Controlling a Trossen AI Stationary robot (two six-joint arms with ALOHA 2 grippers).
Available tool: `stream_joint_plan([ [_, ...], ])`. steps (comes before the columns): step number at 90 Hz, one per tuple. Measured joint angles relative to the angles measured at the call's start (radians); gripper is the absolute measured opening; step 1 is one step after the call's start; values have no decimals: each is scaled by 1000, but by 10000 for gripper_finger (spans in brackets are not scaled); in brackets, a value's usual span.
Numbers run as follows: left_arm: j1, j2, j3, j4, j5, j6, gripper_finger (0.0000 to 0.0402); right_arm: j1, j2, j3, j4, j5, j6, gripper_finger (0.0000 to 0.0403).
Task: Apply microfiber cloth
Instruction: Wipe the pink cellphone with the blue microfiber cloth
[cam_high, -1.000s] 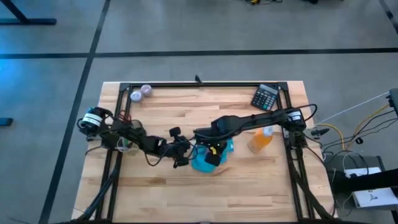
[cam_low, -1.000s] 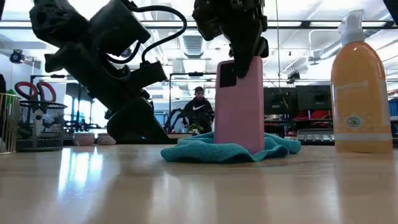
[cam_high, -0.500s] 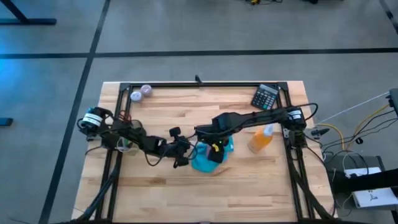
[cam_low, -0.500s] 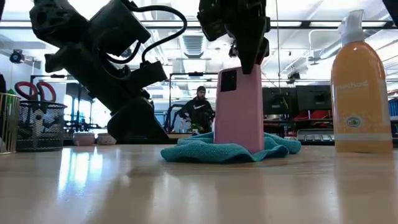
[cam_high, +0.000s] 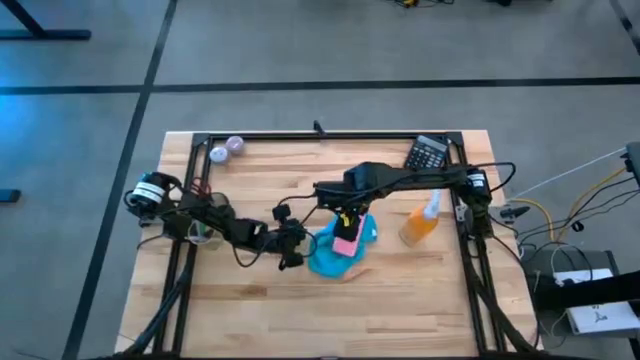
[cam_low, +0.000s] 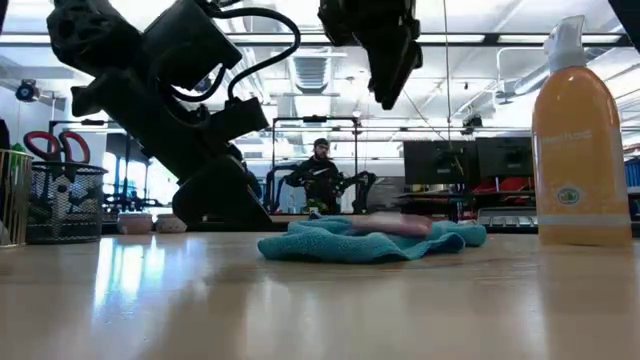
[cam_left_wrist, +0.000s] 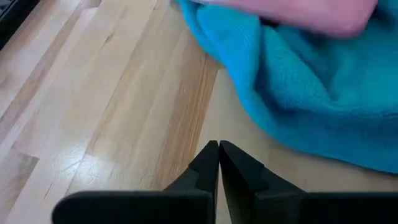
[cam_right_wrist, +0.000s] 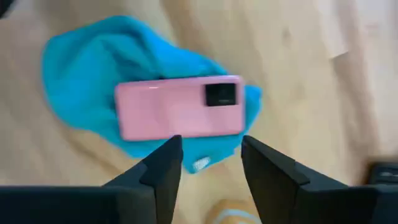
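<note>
Near the middle of the high frame, slightly right of centre, the microfiber cloth (cam_high: 335, 252) lies bunched on the wooden bench (cam_high: 260, 300), with a pink phone (cam_high: 348, 236) lying flat on top of it, camera side up. Just above it in the frame hangs the right pincer (cam_high: 345, 212) — its fingers are spread apart and hold nothing; in the low view it (cam_low: 385, 95) is well clear of the cloth (cam_low: 370, 242). To the left of the cloth sits the left pincer (cam_high: 296, 248), low by the bench; its wrist view shows the fingertips (cam_left_wrist: 211, 163) pressed together, just short of the cloth's edge (cam_left_wrist: 323, 106). Right of the cloth stands an orange spray bottle (cam_high: 420, 223) — a calculator (cam_high: 428, 155) lies toward the upper right of the bench.
</note>
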Motion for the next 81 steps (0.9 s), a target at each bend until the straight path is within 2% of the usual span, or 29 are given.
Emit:
stream_joint_plan([
  [12,0,0,0,1,0,-14,0,13,0,-84,71,25,-23,101],
  [28,0,0,0,17,1,-19,0,19,0,-247,203,46,-35,22],
  [33,0,0,0,25,1,-19,0,19,1,-301,254,45,-37,7],
  [55,0,1,0,41,1,-18,0,19,1,-506,514,40,-15,3],
  [67,0,1,0,43,2,-11,0,22,-4,-589,635,5,5,2],
  [81,0,1,0,51,2,-11,0,22,-7,-617,655,0,3,1],
])
